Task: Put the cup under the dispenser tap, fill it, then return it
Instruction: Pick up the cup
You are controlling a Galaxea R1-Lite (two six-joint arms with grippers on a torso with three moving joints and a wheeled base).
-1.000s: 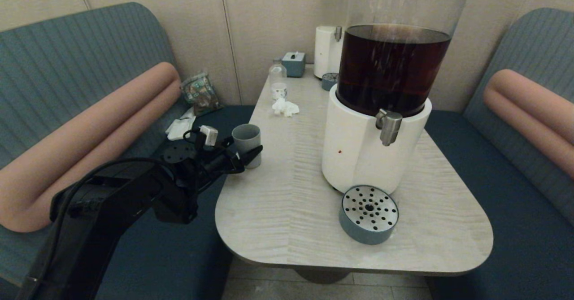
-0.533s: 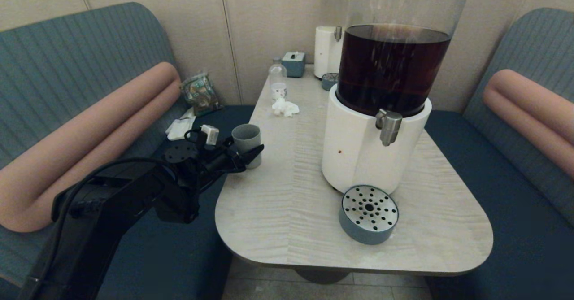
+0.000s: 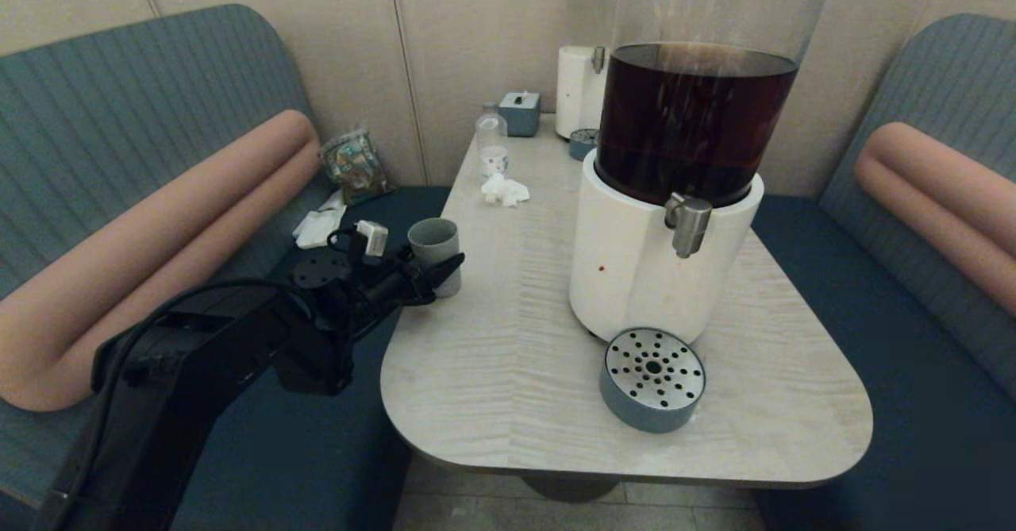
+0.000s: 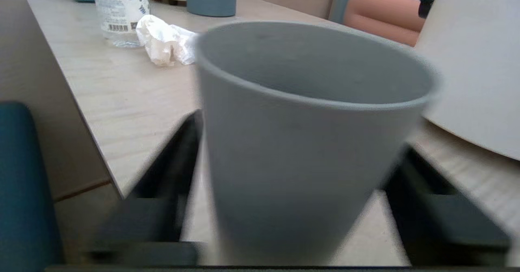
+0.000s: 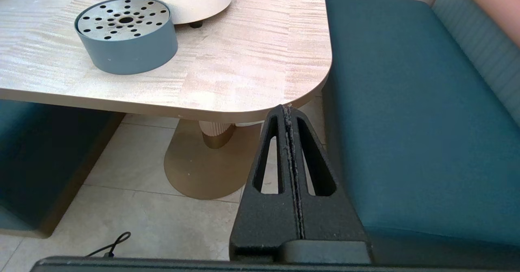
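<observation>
The grey-blue cup (image 3: 433, 241) stands near the table's left edge, left of the big white-based dispenser (image 3: 635, 277) with dark brown liquid. Its steel tap (image 3: 687, 225) juts out at the front, above and behind the round drip tray (image 3: 652, 380). My left gripper (image 3: 436, 267) reaches in from the left and is shut on the cup. In the left wrist view the cup (image 4: 308, 174) fills the gap, and a dark finger touches each side of my left gripper (image 4: 300, 138). My right gripper (image 5: 287, 109) is shut and empty, low by the table's front right corner.
A clear bottle (image 3: 491, 144), a crumpled tissue (image 3: 505, 190), a small blue box (image 3: 520, 113) and a second, paler dispenser (image 3: 579, 90) stand at the table's back. Blue bench seats flank the table (image 3: 492, 372). The drip tray (image 5: 126, 36) sits near the front edge.
The left gripper's fingers have drawn in onto the cup, and the cup has shifted very slightly to the left. The right arm has not moved.
</observation>
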